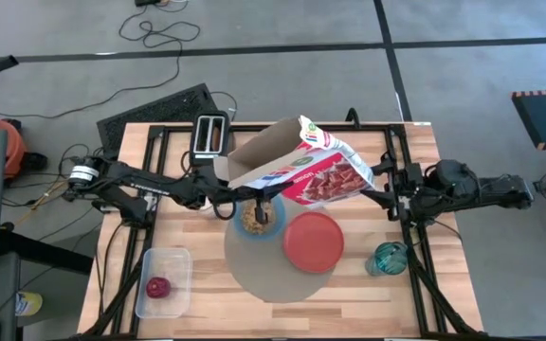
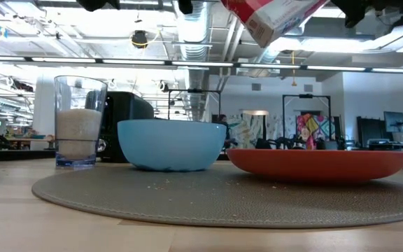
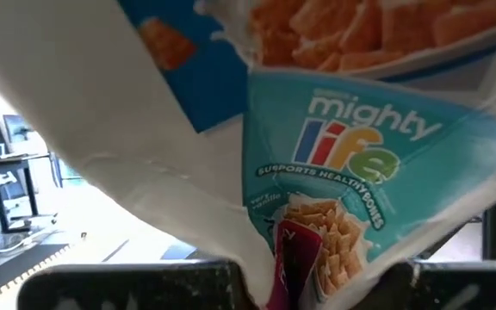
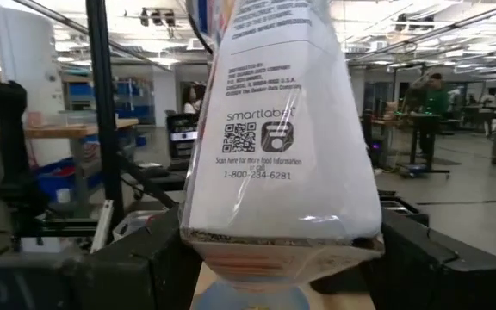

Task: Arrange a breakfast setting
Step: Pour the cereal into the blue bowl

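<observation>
While the right pincer (image 1: pixel 373 192) clamps the cereal box (image 1: pixel 301 170) at its base, the left pincer (image 1: pixel 230 197) pinches its flap over the bowl (image 1: pixel 259 220). Thin card looks light and crushable, so firm edges seem the safest hold.

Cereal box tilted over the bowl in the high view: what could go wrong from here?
1. The cereal box hangs tilted over the light-blue bowl, held between the left claw and the right claw; a shifting grip could drop it onto the bowl.
2. Crumbs already lie on the mat, so more pouring may spill past the rim.
3. The red-orange plate sits close beside the bowl and could catch stray cereal.
</observation>
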`<state>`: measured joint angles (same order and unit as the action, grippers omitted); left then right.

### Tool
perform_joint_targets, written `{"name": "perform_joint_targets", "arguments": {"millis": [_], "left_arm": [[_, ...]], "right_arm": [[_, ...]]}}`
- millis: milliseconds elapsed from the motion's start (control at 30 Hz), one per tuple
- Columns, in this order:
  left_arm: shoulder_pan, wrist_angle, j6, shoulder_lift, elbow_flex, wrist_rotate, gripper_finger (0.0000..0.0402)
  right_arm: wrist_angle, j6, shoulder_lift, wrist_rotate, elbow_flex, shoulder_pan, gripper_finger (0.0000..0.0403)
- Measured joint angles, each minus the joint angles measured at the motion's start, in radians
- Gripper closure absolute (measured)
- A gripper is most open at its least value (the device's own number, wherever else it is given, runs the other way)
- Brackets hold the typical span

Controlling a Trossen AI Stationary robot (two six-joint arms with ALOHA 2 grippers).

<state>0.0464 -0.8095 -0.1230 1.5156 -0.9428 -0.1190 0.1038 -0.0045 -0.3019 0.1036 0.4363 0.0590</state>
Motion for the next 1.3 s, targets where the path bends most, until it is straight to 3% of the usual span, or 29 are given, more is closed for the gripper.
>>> {"name": "perform_joint_targets", "arguments": {"millis": [500, 733, 1067, 1300], "left_arm": [[0.004, 0.009, -0.003, -0.001, 0.001, 0.010, 0.0372], [0.005, -0.005, -0.004, -0.001, 0.003, 0.007, 0.0373], [0.007, 0.051, 0.000, 0.006, 0.011, 0.018, 0.0374], [-0.028, 0.074, 0.023, 0.010, 0.006, -0.058, 0.0374]], "right_arm": [[-0.133, -0.022, -0.002, 0.014, 0.084, -0.004, 0.0116], [-0.109, -0.022, -0.023, 0.013, 0.088, -0.004, 0.0114], [-0.152, -0.047, -0.022, 0.051, 0.190, -0.005, 0.0024], [-0.157, -0.046, -0.025, 0.032, 0.199, -0.003, 0.0011]]}}
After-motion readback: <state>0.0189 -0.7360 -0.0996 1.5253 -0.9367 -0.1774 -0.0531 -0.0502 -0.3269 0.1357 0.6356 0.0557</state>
